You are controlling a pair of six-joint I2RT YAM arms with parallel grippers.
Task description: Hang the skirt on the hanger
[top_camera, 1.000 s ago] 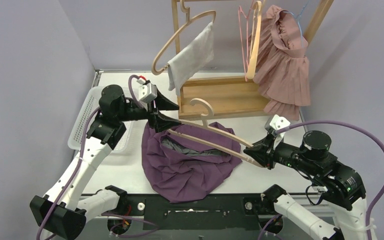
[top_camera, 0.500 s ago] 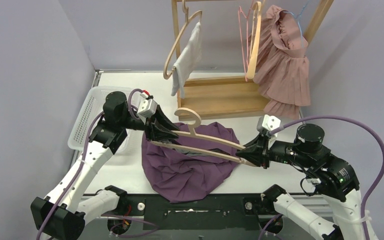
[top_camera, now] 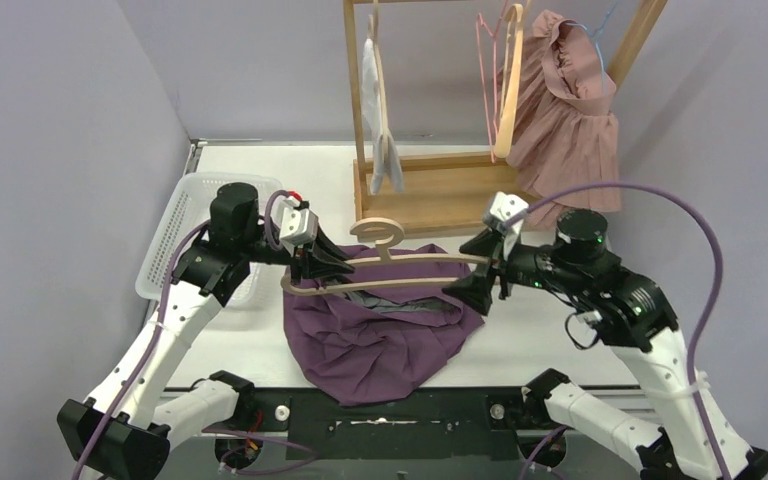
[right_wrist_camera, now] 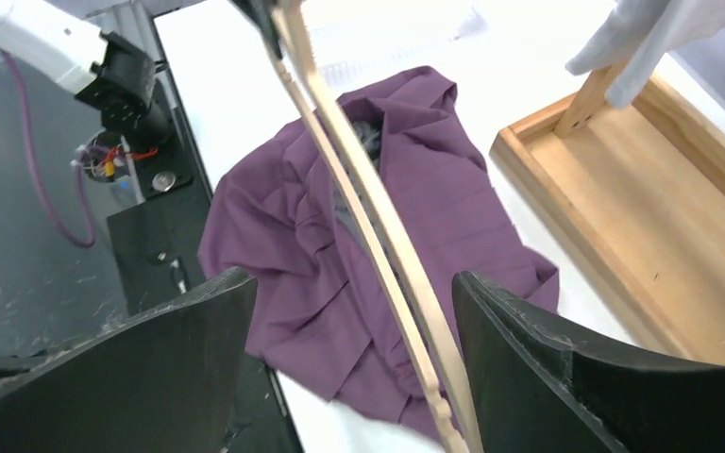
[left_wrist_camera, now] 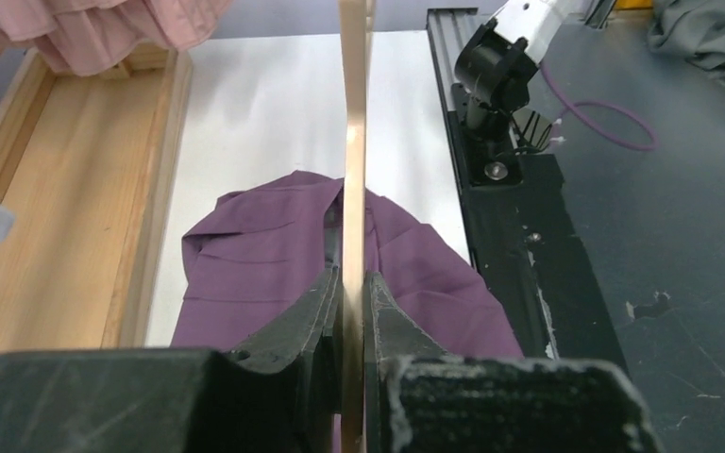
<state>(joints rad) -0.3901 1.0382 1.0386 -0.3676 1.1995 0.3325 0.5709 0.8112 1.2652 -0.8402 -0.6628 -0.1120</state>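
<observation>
A purple skirt (top_camera: 370, 335) lies crumpled on the white table, seen also as the skirt (left_wrist_camera: 255, 255) and the skirt (right_wrist_camera: 283, 236) in the wrist views. A bare wooden hanger (top_camera: 395, 268) hovers level above it, hook toward the rack. My left gripper (top_camera: 338, 266) is shut on the hanger's left end; in the left wrist view the hanger (left_wrist_camera: 352, 142) runs edge-on out of the left gripper (left_wrist_camera: 352, 283). My right gripper (top_camera: 472, 278) stands open around the right end. In its view the hanger (right_wrist_camera: 368, 208) passes between the spread fingers of the right gripper (right_wrist_camera: 351, 278) without touching.
A wooden rack (top_camera: 440, 190) stands behind the skirt. A grey cloth (top_camera: 375, 100) on a hanger and a pink dress (top_camera: 565, 120) hang from it. A white basket (top_camera: 175, 230) sits at the left, beside my left arm.
My left gripper closed on the hanger's left end. My right gripper let go of the right end, opened wide and moved left. The hanger levelled; the grey cloth swung back.
</observation>
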